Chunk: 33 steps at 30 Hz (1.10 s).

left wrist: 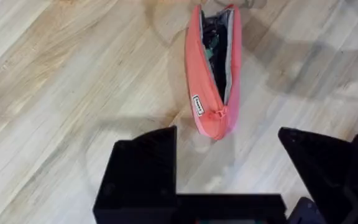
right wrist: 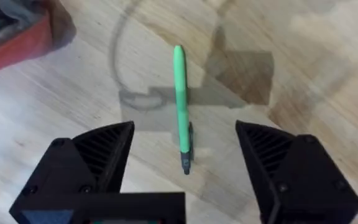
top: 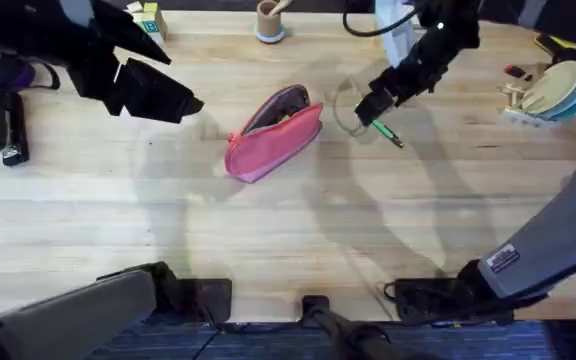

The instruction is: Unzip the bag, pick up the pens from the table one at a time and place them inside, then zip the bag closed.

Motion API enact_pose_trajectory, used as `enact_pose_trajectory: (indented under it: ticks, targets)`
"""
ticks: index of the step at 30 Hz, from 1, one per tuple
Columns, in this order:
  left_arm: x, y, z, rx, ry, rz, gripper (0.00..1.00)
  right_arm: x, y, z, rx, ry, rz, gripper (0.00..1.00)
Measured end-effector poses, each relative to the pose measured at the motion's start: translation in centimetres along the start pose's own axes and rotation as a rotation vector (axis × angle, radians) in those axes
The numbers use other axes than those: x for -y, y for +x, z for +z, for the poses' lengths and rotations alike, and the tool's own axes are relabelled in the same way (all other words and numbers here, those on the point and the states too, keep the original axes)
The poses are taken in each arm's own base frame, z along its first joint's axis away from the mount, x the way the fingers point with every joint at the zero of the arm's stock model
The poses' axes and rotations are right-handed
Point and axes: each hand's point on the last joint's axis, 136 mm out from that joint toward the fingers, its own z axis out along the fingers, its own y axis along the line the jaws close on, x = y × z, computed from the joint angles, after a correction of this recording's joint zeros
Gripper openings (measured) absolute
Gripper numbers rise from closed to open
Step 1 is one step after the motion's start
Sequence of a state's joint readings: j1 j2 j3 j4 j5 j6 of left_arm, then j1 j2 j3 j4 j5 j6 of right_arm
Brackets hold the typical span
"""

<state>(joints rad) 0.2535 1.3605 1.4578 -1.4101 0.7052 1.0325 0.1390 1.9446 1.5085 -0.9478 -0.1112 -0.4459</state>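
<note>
Near the middle of the table (top: 288, 230) lies the bag (top: 273, 135), its zipper open and its mouth gaping, with bare wood on every side of it. Just right of the bag the green pen (top: 388, 134) lies flat on the wood, apart from the pouch. Over the pen hangs the right end effector (right wrist: 185, 168), spread wide, one finger on each side of the pen, gripping nothing. Left of the bag, well clear, hangs the left end effector (left wrist: 229, 180), also wide open and empty.
</note>
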Motion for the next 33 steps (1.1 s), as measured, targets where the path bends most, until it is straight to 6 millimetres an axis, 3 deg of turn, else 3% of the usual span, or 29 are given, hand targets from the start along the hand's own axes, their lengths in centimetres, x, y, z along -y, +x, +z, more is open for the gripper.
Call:
enact_pose_trajectory:
  ticks: [28, 31, 33]
  targets:
    - [0.0, 0.0, 0.0, 0.000, 0.000, 0.000, 0.994, -0.3, -0.3, 2.5, -0.002, 0.016, -0.007, 0.991]
    - [0.0, 0.0, 0.0, 0.000, 0.000, 0.000, 0.994, -0.2, -0.3, 2.6, -0.008, 0.033, -0.014, 0.901]
    - [0.0, 0.0, 0.0, 0.000, 0.000, 0.000, 0.994, -0.2, -0.3, 2.6, -0.012, 0.039, -0.018, 0.736]
